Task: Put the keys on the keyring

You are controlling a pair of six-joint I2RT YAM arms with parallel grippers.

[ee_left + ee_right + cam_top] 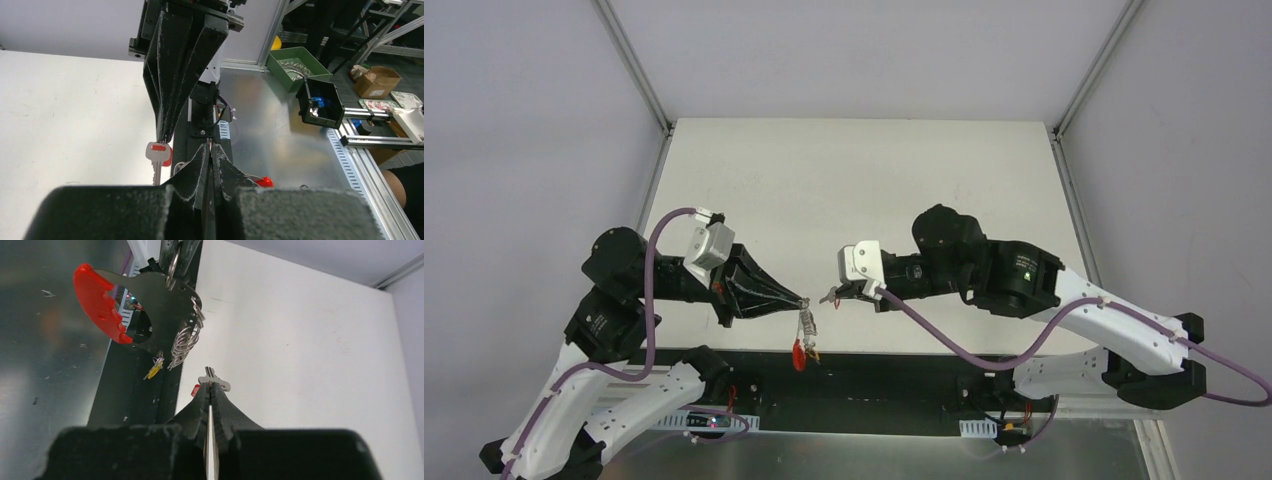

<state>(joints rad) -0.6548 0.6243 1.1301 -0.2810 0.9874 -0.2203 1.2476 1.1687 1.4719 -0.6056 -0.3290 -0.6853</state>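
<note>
My left gripper is shut on the thin wire keyring, whose edge shows between its tips. Under the ring hang a dark plate with a thick red curved rim, several small silvery rings and a tiny yellow-tagged key; in the top view this bunch dangles over the table's near edge. My right gripper is shut on a silvery key with a red tag. That key hangs just right of the left fingertips, a short gap from the ring.
The white table stretches behind both grippers. A black rail runs along its near edge. Off the table stand a green bin and a black box on the metal bench.
</note>
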